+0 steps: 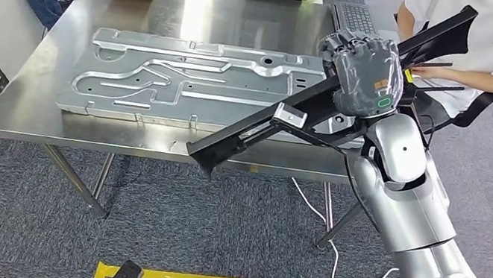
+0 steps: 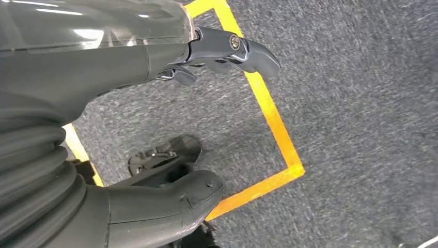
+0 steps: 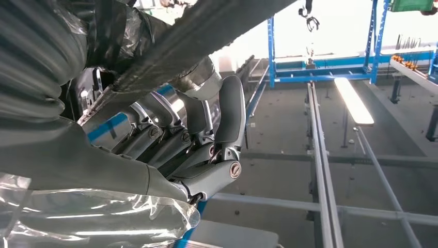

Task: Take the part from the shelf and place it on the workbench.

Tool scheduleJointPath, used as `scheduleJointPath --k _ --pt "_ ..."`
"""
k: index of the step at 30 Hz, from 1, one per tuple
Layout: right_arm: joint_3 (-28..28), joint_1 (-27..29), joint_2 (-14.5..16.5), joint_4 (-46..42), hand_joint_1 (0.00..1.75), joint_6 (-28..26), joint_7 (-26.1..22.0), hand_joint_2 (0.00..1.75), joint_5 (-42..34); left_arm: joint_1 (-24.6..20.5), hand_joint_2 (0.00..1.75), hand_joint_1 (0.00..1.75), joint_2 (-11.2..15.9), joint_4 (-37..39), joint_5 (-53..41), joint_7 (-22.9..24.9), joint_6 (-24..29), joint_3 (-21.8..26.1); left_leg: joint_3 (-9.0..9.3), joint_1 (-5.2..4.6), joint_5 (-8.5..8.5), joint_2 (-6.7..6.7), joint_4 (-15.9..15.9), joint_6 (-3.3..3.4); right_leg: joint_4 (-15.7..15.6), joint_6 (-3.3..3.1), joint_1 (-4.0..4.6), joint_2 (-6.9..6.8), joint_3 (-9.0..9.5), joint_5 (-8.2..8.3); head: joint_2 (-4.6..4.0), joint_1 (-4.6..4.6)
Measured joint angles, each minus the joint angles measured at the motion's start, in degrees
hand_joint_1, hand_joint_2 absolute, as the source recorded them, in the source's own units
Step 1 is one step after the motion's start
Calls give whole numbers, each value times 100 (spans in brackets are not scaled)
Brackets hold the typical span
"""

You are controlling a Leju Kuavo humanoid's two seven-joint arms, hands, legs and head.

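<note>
At the head view's right, the right hand (image 1: 364, 76) clamps the long black part (image 1: 260, 130) slantwise above the steel surface (image 1: 29, 110), seemingly to lay it down, while the left hand (image 2: 170, 67) hangs empty, fingers apart.

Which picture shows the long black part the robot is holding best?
The head view: the black part shows end to end, slanting above the workbench, gripped by the right hand. The right wrist view shows a close dark strip of it; the left wrist view looks at floor.

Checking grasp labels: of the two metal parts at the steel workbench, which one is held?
The long black metal bracket, gripped by the right hand above the table; the flat silver stamped panel lies on the workbench.
</note>
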Motion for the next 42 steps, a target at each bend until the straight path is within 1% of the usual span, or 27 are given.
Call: scheduleJointPath --k 2,4,5,6,8,9,10,11,12,14,16,18,20,22,24,25,26,27,29,31,34,36,37,39,40,41,42 --pt "3 2 -1 4 175 2 2 175 9 -6 175 0 2 -1 7 -3 1 0 77 -30 10 2 -180 32 0 47 3 -26 -8 -4 0 1" --pt "7 6 -3 4 175 4 3 175 14 -2 175 0 -3 -1 8 -10 1 1 100 -9 48 -30 -250 54 11 106 -2 -52 -11 -26 0 2" --pt "7 -1 -5 3 175 4 3 175 16 -2 175 0 -5 -1 9 -14 1 1 116 9 73 -39 -289 74 92 136 -6 -52 -44 -95 0 6" --pt "7 -9 -8 3 175 5 4 175 16 -6 175 0 -8 -1 10 -21 1 2 132 30 96 -45 -325 91 294 167 -15 -44 -135 -226 0 9" --pt "12 -5 -13 4 175 8 6 175 16 -13 175 0 -10 -1 15 -32 1 3 139 36 109 -60 -342 109 995 224 -65 -29 -473 -582 0 13" --pt "16 14 -16 9 175 10 7 175 15 -12 175 0 -11 -1 19 -37 0 3 138 37 106 -75 -340 108 1348 250 -93 -27 -651 -709 0 12" --pt "20 36 -18 14 175 13 7 175 16 -8 175 0 -11 -1 24 -40 -1 3 138 41 101 -95 -333 104 1548 274 -121 -28 -762 -735 0 12" --pt "23 54 -20 20 175 15 7 175 16 -5 175 0 -11 -1 29 -43 -1 4 139 50 91 -120 -320 91 1520 296 -149 -27 -765 -639 0 12" --pt "23 62 -22 25 175 16 7 175 16 -3 175 0 -11 -1 34 -46 -1 4 140 63 75 -151 -299 68 1262 315 -177 -24 -651 -447 0 12" --pt "23 63 -32 30 175 16 10 175 17 -4 175 0 -12 -1 41 -52 -1 4 133 82 26 -206 -242 6 485 348 -219 45 -283 -89 0 14" --pt "25 66 -45 30 175 11 15 175 17 -11 175 0 -12 -1 45 -58 -1 4 102 79 2 -247 -202 -57 94 325 -210 114 -99 -5 0 10" --pt "27 74 -50 30 175 4 21 175 17 -13 175 0 -13 -1 48 -64 -3 4 84 78 7 -281 -205 -119 82 250 -181 105 -101 -23 0 7" --pt "26 74 -52 30 175 -4 30 175 17 -7 175 0 -13 -1 49 -67 -5 4 58 93 -59 -249 -138 -174 57 154 -186 71 -82 -17 0 8" --pt "25 72 -54 29 175 -11 36 175 17 -11 175 0 -13 -1 49 -67 -5 4 -138 101 -325 -169 313 -210 30 71 -185 46 -54 -13 0 7" --pt "25 83 -54 30 175 -13 36 175 17 -14 175 0 -13 -1 49 -67 -5 4 -515 99 -669 -134 1105 -224 34 33 -154 33 -49 -25 0 5" --pt "25 93 -54 31 175 -13 36 175 17 -10 175 0 -12 -1 50 -67 -5 4 -662 98 -743 -131 1391 -221 40 23 -137 28 -47 -31 0 6" --pt "26 100 -54 30 175 -13 36 175 17 -5 175 0 -11 -1 49 -67 -5 4 -712 94 -704 -131 1470 -208 46 16 -121 26 -42 -37 0 6" --pt "26 105 -54 30 175 -14 36 175 17 -2 175 0 -11 -1 50 -67 -5 4 -644 90 -554 -131 1309 -184 53 13 -107 25 -33 -44 0 6" --pt "26 105 -54 28 175 -15 36 175 17 -7 175 0 -8 -2 50 -67 -5 4 -275 63 -157 -125 533 -101 64 16 -85 24 -11 -63 0 8" --pt "25 101 -55 28 175 -16 36 175 17 -18 175 0 -4 -3 50 -67 -5 4 -5 22 20 -116 -51 -39 72 48 -73 21 -21 -66 0 7" --pt "25 107 -56 28 175 -18 38 175 17 -13 175 0 -5 -3 49 -68 -7 5 35 3 38 -118 -183 -4 50 139 -81 10 -38 -49 0 6" --pt "22 100 -63 28 175 -20 38 175 17 -15 175 0 -8 -3 50 -70 -8 6 71 34 82 -115 -259 41 175 198 -84 4 -89 -157 0 10" --pt "20 93 -67 28 175 -22 38 175 16 -21 175 0 -10 -3 51 -70 -8 7 88 51 102 -111 -292 60 392 224 -87 2 -188 -294 0 11" --pt "17 96 -74 30 175 -25 39 175 14 -28 175 0 -11 -3 51 -70 -8 7 91 48 109 -110 -300 75 1086 263 -110 1 -518 -629 0 11" --pt "17 109 -79 33 175 -26 40 175 14 -25 175 0 -11 -3 51 -70 -7 7 90 48 107 -111 -296 75 1395 279 -121 0 -674 -724 0 11" --pt "18 125 -84 37 175 -26 40 175 15 -20 175 0 -11 -3 51 -69 -7 7 90 48 103 -114 -290 75 1531 290 -132 -1 -753 -710 0 11" --pt "17 135 -88 40 175 -26 40 175 15 -15 175 0 -11 -3 51 -69 -7 7 91 49 97 -119 -282 70 1447 295 -144 -2 -723 -590 0 12"
